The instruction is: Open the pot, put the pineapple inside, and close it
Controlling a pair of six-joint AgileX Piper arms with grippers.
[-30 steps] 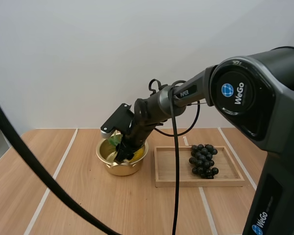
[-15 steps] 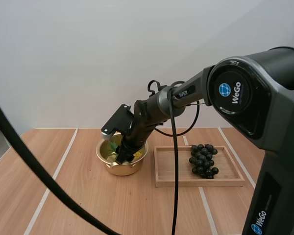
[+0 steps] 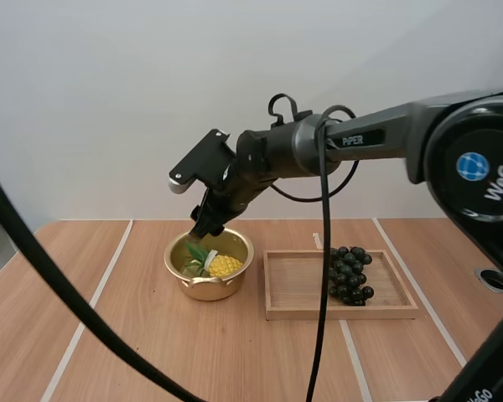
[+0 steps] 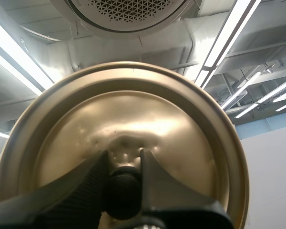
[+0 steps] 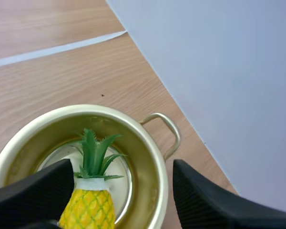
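Well inside pot (image 3: 208,290), yellow green-crowned pineapple (image 3: 223,266)

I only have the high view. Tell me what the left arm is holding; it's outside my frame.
Observer: The left gripper is shut on the black knob of the gold lid.
Operator: Now report the right gripper's fingers; I can't separate them from here.
Observer: The right gripper is open, its fingers standing well apart above the pot.
Operator: Say whether it grips the pineapple.
Observer: No. The pineapple lies in the pot below the fingers, not pinched between them.
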